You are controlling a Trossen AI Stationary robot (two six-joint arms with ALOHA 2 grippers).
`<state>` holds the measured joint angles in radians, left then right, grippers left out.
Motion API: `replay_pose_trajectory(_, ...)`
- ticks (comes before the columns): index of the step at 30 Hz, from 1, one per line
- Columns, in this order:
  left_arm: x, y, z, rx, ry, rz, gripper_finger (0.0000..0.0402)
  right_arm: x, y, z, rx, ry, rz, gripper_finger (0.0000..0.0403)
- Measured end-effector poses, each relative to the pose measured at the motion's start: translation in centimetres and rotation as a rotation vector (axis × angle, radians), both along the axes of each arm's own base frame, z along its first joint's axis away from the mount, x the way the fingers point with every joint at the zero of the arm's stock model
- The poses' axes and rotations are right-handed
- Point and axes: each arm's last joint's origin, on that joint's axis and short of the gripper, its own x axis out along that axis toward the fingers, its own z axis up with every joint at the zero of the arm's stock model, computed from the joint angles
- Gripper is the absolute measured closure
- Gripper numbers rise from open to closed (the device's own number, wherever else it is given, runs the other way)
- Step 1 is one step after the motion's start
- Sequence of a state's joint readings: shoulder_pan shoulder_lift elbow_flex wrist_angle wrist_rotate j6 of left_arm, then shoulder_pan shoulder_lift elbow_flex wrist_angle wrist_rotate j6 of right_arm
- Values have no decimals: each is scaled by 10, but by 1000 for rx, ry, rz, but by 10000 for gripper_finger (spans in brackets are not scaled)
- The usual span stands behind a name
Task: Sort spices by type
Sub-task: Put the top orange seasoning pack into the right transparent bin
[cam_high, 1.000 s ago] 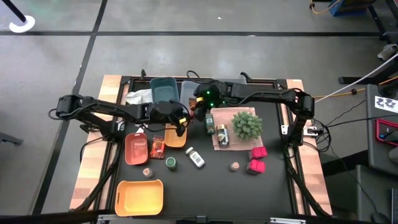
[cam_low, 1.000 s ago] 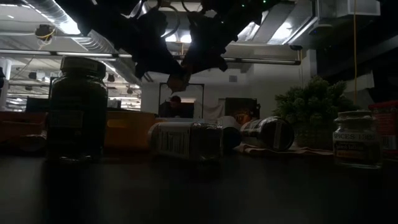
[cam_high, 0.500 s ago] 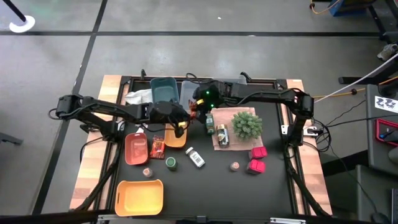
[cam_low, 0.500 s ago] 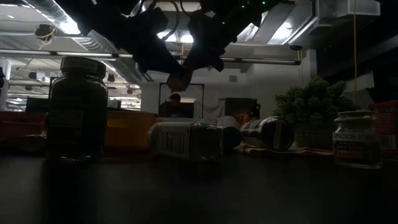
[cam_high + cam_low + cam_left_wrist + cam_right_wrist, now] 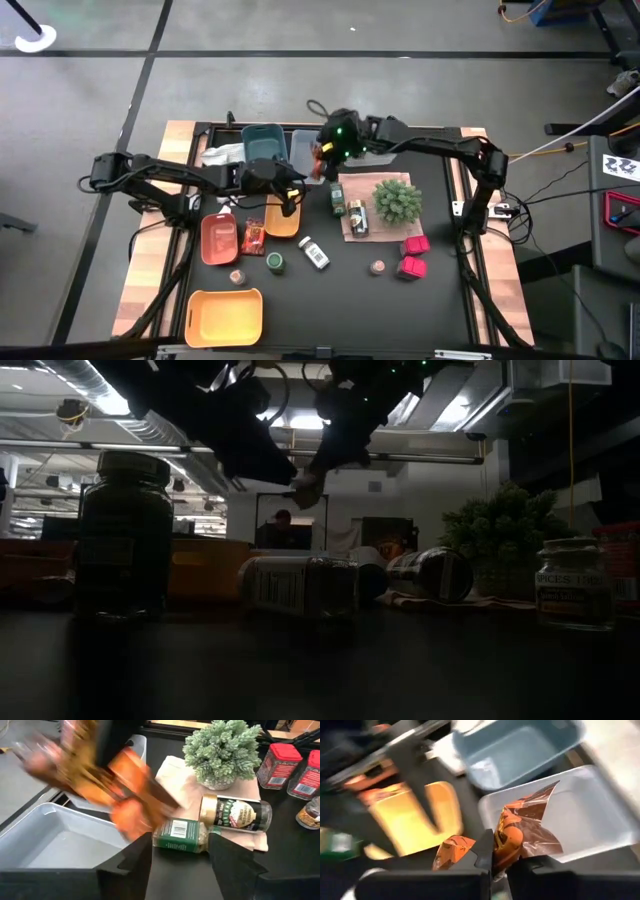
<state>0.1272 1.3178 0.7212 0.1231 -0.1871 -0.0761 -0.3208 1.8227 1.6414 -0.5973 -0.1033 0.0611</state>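
My right gripper (image 5: 500, 851) is shut on a crumpled red-orange packet (image 5: 520, 827), held in the air above the near edge of the white tray (image 5: 590, 815). In the high view the packet (image 5: 319, 160) is over the right part of that tray. My left gripper (image 5: 180, 840) stands open beside it, nearer the table's front, with nothing between its fingers. In the left wrist view the packet (image 5: 115, 785) is a blur ahead of those fingers. A second packet (image 5: 253, 237) lies flat between the red tray and the small orange tray. My right gripper pinches the packet between its two fingers at a crumpled orange part (image 5: 506, 842). The fingers come from the table's right, slanting down. The foil end (image 5: 540, 805) sticks out past the fingertips, and the packet is lifted clear of the table and trays.
A blue bin (image 5: 262, 143) stands left of the white tray. A red tray (image 5: 219, 238), an orange tray (image 5: 282, 220) and a yellow bin (image 5: 225, 315) are at the left. Jars (image 5: 338, 197), a white bottle (image 5: 315, 253), magenta boxes (image 5: 413, 255) and the plant (image 5: 398, 200) fill the middle and right.
My left gripper has opened and let go of the packet, staying about where it was. My right gripper has shut on the packet and carried it up and toward the table's far edge, to the white tray.
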Motion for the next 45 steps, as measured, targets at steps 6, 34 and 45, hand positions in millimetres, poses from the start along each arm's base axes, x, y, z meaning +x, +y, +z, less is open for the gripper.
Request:
replay_pose_trajectory(6,0,0,-1,-3,11,1,218,-18,-31,7,-121,100,-74,379)
replay_pose_trajectory(34,-2,-1,-3,-7,36,0,218,-45,-75,-21,-338,320,-2,381)
replay_pose_trajectory(45,-2,-1,-3,-7,36,0,218,-47,-76,-65,-428,337,52,382)
